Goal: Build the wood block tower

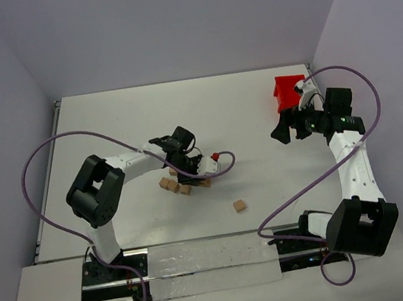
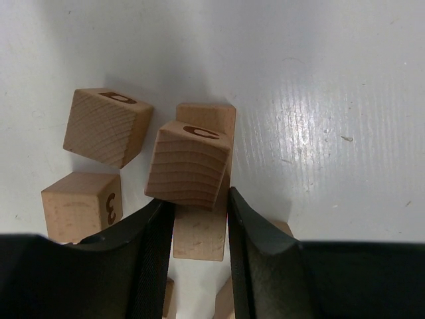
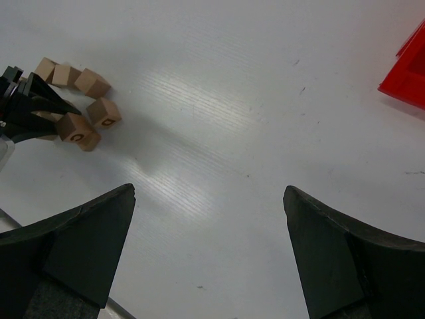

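Top view. The wood blocks (image 1: 174, 187) lie in a loose cluster on the table (image 1: 266, 186), just off its centre toward 7 o'clock. One lone block (image 1: 239, 205) sits apart at 4 o'clock of the cluster. There is no tower: everything rests on the table surface except one cube.

Left arm is reaching in over the cluster from 9 o'clock.

Left wrist view. The left gripper (image 2: 199, 198) has its jaws drawn in on the C block (image 2: 189, 166). This cube bears a letter C on its top face, is tilted, and has its near corners against both fingertips. Under it, in the gap between the fingers, lies a flat block (image 2: 198, 238). Another block (image 2: 209, 114) shows just past the C block at 12 o'clock. The D block (image 2: 106, 126) is at 10 o'clock of the C block, close by; I cannot tell whether they touch. The 3 block (image 2: 83, 206) is at 8 o'clock, beside the left finger.

The right gripper (image 3: 209, 191) has its jaws spread wide with nothing between them, only bare table below.

The red bin (image 1: 288, 91) is at 2 o'clock on the table, near the far right corner. The right gripper hangs just beside it at 6 o'clock, well apart from the cluster.
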`<move>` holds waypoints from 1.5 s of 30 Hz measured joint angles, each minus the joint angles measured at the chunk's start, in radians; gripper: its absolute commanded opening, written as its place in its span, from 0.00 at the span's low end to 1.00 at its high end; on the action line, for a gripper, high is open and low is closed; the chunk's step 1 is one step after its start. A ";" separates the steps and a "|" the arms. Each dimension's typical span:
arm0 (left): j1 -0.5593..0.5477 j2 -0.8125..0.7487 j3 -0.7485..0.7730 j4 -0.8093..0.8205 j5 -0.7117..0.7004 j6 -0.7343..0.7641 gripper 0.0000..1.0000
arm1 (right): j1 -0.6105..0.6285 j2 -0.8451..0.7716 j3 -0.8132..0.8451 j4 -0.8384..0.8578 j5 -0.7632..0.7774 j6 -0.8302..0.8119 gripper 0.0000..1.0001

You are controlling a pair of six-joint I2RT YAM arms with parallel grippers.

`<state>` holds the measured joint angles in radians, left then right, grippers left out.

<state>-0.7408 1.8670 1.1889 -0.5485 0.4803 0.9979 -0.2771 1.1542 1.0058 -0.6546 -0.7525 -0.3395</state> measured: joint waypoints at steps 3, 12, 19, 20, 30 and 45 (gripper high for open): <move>0.000 -0.008 0.000 -0.008 0.000 0.001 0.07 | 0.000 0.000 0.000 0.002 0.000 0.007 1.00; 0.002 -0.010 0.093 -0.095 0.004 0.002 0.05 | 0.000 0.014 -0.012 0.008 -0.003 0.031 0.99; 0.043 0.005 0.275 -0.173 0.035 0.014 0.04 | 0.000 0.028 -0.017 0.030 -0.013 0.058 1.00; 0.055 0.013 0.300 -0.179 0.042 0.016 0.04 | 0.000 0.030 -0.018 0.033 -0.014 0.061 1.00; 0.166 0.175 0.485 -0.234 0.060 0.044 0.03 | 0.000 0.068 -0.027 0.062 -0.020 0.080 1.00; 0.187 0.282 0.475 -0.166 0.062 0.023 0.01 | 0.000 0.080 -0.032 0.065 -0.016 0.084 1.00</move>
<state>-0.5533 2.1492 1.6641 -0.7148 0.5427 1.0212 -0.2771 1.2346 0.9737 -0.5892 -0.7685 -0.2554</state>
